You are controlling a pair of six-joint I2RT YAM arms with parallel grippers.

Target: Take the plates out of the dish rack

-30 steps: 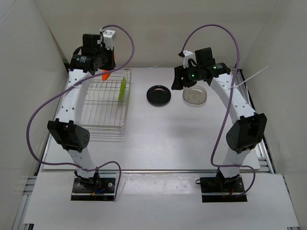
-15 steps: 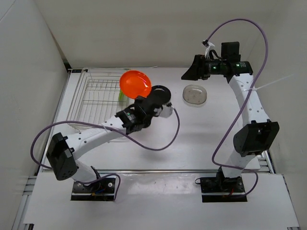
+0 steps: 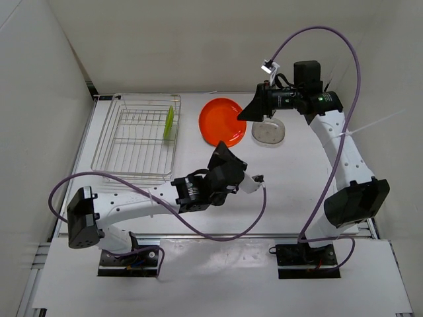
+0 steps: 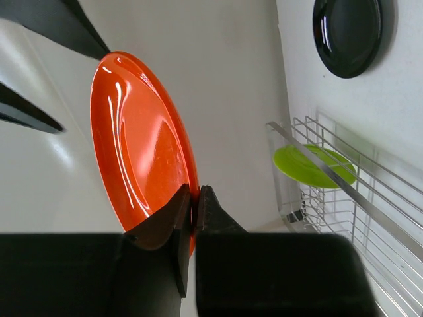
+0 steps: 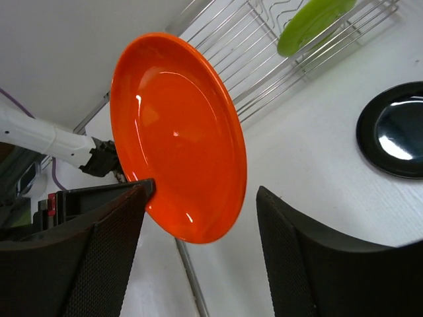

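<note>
Up goes the orange plate [image 4: 139,152]! The left tool [image 4: 194,198] has it by the rim, both fingers pinched hard together with only the plate's edge between them. The plate is well clear of the table [image 3: 284,191], out of the rack [image 3: 106,142] and standing tilted on its edge, glossy face catching the light.

And here is the right tool [image 5: 205,191] right at it, spread wide and gripping nothing. In the right wrist view, one finger [image 5: 99,257] sits to one side of the plate's lower edge and its partner to the other. That first finger's tip looks very close to the rim, but whether it touches I cannot tell.

From above, the orange plate hangs in the middle of the table's far half, between the rack and the right tool, and it covers the black plate [image 4: 347,33] from that camera. Both wrist views show the black one lying flat on the table near the rack's right side.

The green plate [image 4: 314,165] stands on edge in the rack, against its right-hand wires toward the far end. The clear plate [image 3: 271,133] lies flat on the table just beside the right tool.
</note>
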